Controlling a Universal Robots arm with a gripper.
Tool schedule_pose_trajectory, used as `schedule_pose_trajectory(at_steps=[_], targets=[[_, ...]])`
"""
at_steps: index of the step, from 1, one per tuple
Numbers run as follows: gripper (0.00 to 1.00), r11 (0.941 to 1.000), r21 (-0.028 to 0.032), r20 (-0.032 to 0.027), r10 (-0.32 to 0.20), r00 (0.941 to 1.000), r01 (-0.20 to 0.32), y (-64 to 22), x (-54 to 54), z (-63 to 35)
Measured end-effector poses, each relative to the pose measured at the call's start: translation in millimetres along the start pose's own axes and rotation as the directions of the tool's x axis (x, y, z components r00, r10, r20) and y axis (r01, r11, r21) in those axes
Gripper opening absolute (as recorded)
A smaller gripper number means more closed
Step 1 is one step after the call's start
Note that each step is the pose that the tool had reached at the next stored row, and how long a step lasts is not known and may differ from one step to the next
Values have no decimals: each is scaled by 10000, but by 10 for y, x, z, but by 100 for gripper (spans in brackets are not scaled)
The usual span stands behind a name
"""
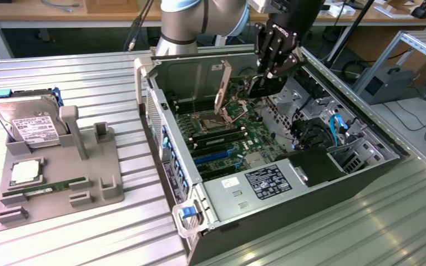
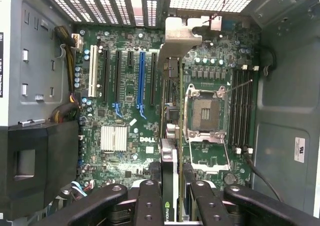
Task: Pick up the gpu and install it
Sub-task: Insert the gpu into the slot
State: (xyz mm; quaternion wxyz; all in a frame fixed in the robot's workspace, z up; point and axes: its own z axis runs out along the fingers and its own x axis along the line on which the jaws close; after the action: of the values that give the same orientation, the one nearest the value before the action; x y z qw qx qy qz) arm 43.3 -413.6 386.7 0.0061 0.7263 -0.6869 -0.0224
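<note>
The gpu [image 1: 225,83] stands on edge inside the open computer case [image 1: 170,133], its tan bracket end close to the case's rear wall. My gripper [image 1: 259,82] reaches down into the case from above and is shut on the gpu. From the wrist, the gpu [image 2: 169,158] appears edge-on between my black fingers [image 2: 150,198], with my gripper [image 2: 172,188] straddling it. The card runs parallel to the expansion slots [image 2: 141,78], beside the CPU socket [image 2: 205,113], and its silver bracket [image 2: 180,36] is at the rear grille. I cannot tell whether it sits in a slot.
A grey holder [image 1: 57,185] stands at the exterior view's left on the ribbed metal table, carrying a silver hard drive [image 1: 31,124], a green memory stick [image 1: 46,188] and a square chip [image 1: 24,172]. The drive cables [image 1: 339,127] crowd the case's right end.
</note>
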Motion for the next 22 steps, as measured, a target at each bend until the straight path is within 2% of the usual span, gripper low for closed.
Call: schedule_pose_trajectory(at_steps=[12,22], targets=[[27,10000,0,0,0,10000,0,50,4,63],[27,10000,0,0,0,10000,0,55,12,103]])
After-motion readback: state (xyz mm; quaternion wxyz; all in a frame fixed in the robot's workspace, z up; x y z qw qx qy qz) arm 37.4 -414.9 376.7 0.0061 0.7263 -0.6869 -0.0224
